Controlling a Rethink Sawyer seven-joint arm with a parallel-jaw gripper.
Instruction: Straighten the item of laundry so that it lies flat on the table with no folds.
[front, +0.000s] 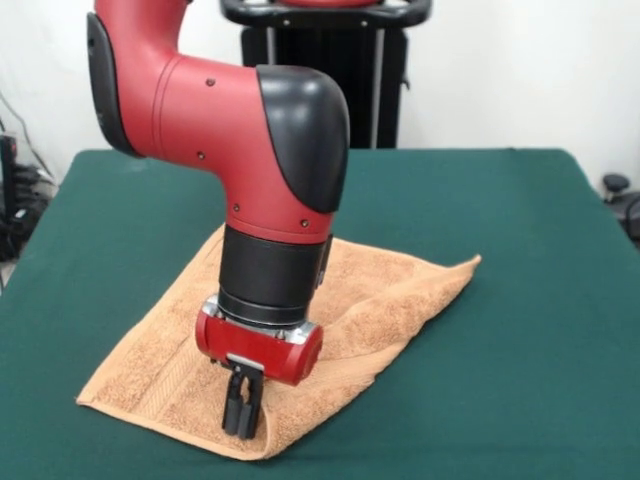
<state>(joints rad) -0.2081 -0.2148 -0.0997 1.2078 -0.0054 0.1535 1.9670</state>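
Green table (520, 300) holds the folded towel (380, 300), gripper (242, 418) at its near edge.

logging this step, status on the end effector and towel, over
End effector low at towel's near edge, fingers close together. Towel on table, still folded over along near side. Nothing else in the way.

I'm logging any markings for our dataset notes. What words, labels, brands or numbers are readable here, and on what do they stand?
None can be read.
The towel: no label or print shows.
The arm's red and black housing: no lettering shows.
The gripper: no markings legible.
The table: plain green top, no text.
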